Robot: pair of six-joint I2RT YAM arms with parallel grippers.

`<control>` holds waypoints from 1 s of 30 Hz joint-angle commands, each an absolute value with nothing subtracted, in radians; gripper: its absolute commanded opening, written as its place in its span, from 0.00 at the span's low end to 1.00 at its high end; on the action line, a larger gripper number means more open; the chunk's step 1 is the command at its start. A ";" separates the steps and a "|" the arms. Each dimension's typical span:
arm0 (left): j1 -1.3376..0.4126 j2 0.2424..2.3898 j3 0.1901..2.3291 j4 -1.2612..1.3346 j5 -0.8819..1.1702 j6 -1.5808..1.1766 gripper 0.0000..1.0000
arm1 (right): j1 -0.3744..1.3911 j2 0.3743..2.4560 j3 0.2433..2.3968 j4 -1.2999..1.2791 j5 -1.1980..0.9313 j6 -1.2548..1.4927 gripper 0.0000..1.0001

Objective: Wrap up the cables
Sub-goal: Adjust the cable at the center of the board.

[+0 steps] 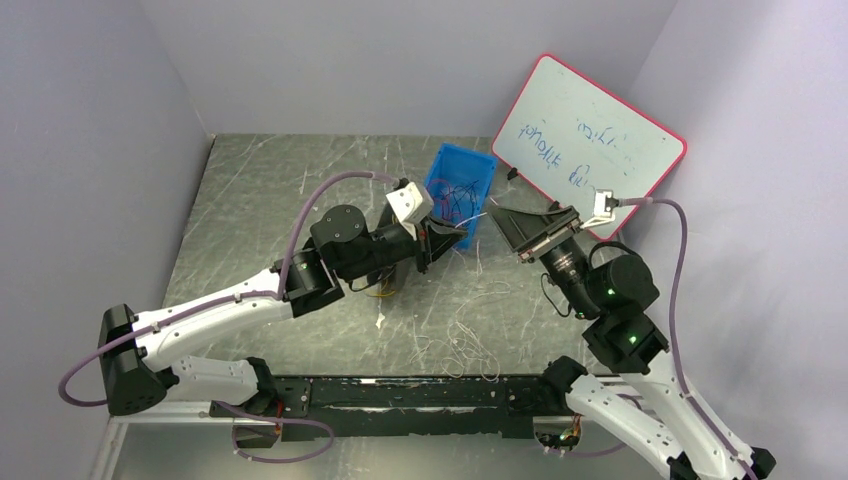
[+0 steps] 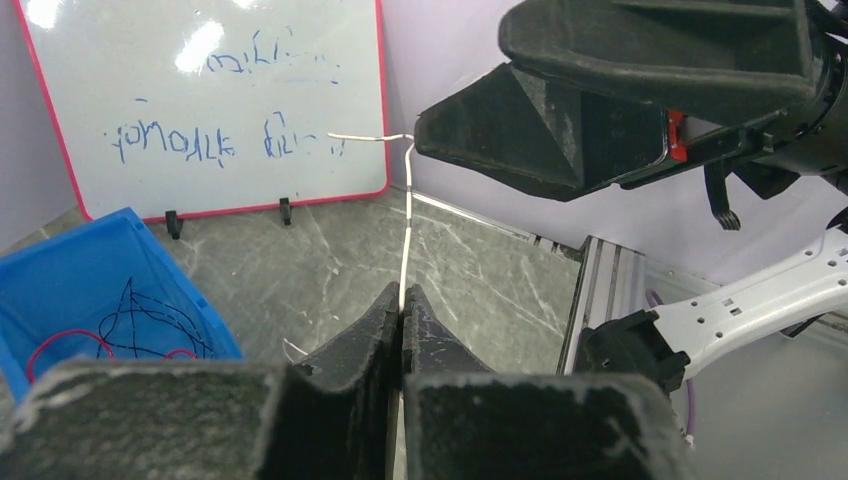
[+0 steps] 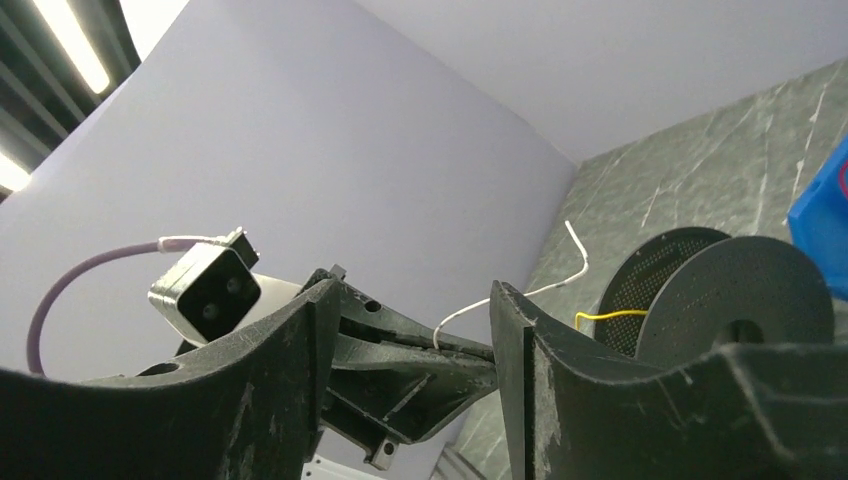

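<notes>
left arm (image 1: 215, 305) — white links, black joints | right arm (image 1: 650, 425) same | purple hoses (image 1: 345, 177) | left gripper (image 2: 402, 295) scuffed black

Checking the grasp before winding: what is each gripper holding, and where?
The left gripper pinches a thin white wire near its free end; the open right gripper holds nothing.

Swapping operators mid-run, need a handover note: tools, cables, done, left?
Left tool: shut on a white cable rising from its tips.
Right tool: open, jaws near the white cable's upper end, gripping nothing.
Red and dark cables lie in the blue bin; loose cables lie on the table near the arm bases.
Done: unclear whether any is wrapped.
Left: wrap the held cable, then the loose ones.
</notes>
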State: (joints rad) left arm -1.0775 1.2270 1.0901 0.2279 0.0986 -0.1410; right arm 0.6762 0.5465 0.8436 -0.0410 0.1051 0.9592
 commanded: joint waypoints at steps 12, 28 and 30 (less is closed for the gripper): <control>-1.089 1.150 1.042 0.257 0.057 -0.094 0.07 | 0.678 0.534 0.830 -0.086 0.145 1.104 0.55; -1.097 1.154 1.040 0.268 0.097 -0.092 0.07 | 0.678 0.600 0.821 0.003 0.088 1.149 0.44; -1.098 1.159 1.042 0.265 0.102 -0.093 0.07 | 0.678 0.604 0.818 0.008 0.084 1.150 0.40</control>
State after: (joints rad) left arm -1.0893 1.1625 1.0496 0.2283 0.0753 -0.1070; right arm 0.6762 0.6014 0.8162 -0.0425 0.1001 1.1419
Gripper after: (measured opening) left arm 0.073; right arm 0.435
